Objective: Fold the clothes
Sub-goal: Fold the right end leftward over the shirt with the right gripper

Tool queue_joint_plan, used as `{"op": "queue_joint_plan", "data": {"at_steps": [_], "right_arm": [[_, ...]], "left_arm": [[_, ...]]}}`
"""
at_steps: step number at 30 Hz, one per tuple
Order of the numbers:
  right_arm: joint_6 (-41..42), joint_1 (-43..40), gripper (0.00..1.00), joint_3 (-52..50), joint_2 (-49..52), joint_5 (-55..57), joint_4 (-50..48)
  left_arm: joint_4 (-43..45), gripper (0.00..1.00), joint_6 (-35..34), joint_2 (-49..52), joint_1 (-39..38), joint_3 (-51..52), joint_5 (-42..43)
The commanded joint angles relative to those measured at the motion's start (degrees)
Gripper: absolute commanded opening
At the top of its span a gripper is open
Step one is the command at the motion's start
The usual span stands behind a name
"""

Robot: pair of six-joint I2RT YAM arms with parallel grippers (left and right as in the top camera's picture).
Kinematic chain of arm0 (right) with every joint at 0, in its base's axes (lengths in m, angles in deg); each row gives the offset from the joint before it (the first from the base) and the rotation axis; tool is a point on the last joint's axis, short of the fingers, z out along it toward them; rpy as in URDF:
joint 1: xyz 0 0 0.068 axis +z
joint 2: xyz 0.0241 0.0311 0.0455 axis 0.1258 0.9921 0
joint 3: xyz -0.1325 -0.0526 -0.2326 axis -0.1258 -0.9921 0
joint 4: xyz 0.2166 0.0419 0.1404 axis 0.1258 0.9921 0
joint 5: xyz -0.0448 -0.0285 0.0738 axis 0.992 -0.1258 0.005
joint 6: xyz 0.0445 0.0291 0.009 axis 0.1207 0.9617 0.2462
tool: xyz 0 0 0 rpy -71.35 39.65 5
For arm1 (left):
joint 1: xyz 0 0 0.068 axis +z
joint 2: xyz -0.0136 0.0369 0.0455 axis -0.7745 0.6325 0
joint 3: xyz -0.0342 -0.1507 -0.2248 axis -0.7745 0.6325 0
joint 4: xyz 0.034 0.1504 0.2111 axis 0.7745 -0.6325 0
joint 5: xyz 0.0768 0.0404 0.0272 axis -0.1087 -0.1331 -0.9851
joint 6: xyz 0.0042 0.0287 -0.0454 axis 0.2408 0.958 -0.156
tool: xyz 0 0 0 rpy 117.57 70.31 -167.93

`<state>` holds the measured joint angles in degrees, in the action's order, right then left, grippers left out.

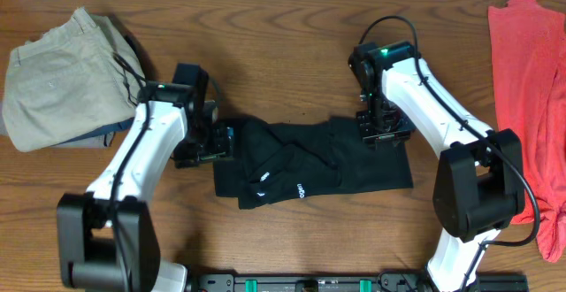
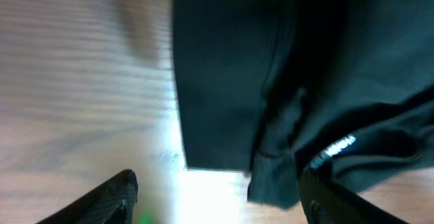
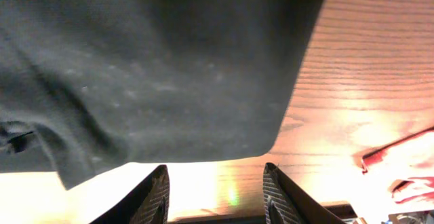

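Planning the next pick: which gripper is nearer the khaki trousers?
Left. The left gripper is at the black shirt's end toward the khaki trousers; the right gripper is at the shirt's opposite end, farther away.

Evenly lit overhead, blurred left wrist view.
Glare on table [image 3: 352,102] beneath both wrist cameras; black shirt [image 2: 230,68] smeared, out of focus in the left one.

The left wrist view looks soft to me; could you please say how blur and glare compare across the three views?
Overhead: sharp and evenly lit, though the black shirt shows little fold detail. Left wrist: blurred, the table grain smeared, bright glare beside the shirt's edge. Right wrist: sharper, lint specks visible on the fabric, glare on the wood below its hem.
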<state>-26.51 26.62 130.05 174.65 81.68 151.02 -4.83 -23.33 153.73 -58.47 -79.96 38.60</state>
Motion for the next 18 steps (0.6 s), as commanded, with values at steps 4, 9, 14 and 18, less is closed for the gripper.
{"op": "queue_joint_plan", "data": {"at_steps": [4,9,14,18], "right_arm": [[1.31,-1.01,0.43,-0.42,-1.20,1.14,-0.02],[1.31,-1.01,0.43,-0.42,-1.20,1.14,-0.07],[1.31,-1.01,0.43,-0.42,-1.20,1.14,-0.24],[1.31,-1.01,0.43,-0.42,-1.20,1.16,-0.22]], "left_arm": [[6.73,0.78,3.28,6.58,0.17,4.46,3.76],[10.19,0.78,3.26,9.90,0.00,5.11,4.13],[10.78,0.78,3.28,11.19,-0.66,5.11,8.39],[10.58,0.68,3.26,11.19,-1.25,5.11,8.37]]}}
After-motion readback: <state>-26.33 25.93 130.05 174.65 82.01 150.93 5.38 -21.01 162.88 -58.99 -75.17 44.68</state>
